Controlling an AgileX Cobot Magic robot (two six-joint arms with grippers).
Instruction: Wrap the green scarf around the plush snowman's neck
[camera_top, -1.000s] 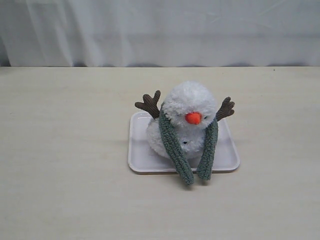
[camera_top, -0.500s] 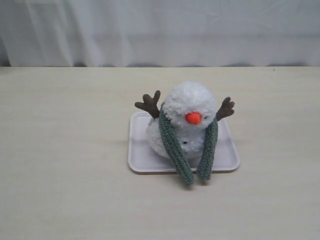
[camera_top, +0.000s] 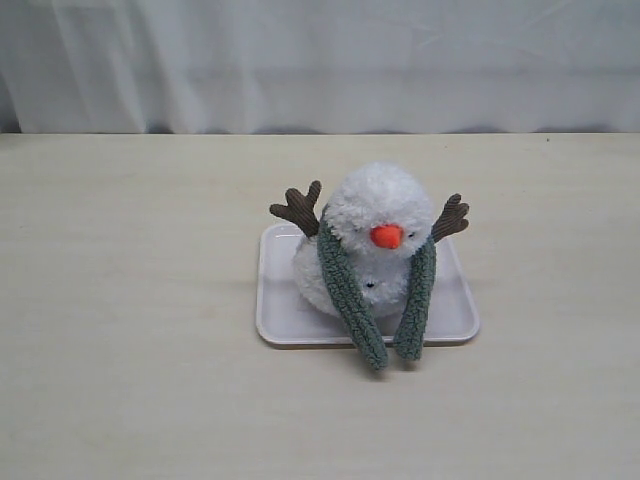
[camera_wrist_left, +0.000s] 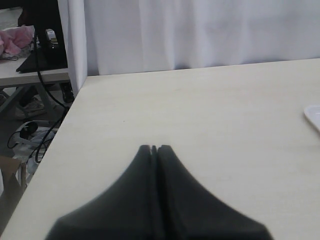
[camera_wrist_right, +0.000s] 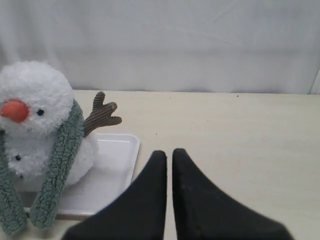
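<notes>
Black left gripper (camera_wrist_left: 154, 148) clenched tight, empty; right gripper (camera_wrist_right: 167, 152) closed to a thin slit, empty. Mid-desk (camera_top: 130, 300), on a white tray (camera_top: 275, 300), plush snowman (camera_top: 375, 205) sits upright, nose toward the near edge. Green scarf (camera_top: 345, 285) over its neck, both tails running lengthwise toward the near edge, tips past the tray rim.

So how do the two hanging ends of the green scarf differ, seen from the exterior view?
In that view, the left scarf end slants inward across the plush snowman's belly; the right scarf end hangs nearly straight. The left scarf end looks longer, its tip reaching slightly lower in frame. Both are fuzzy sage green and cross the white tray's front rim onto the table.
</notes>
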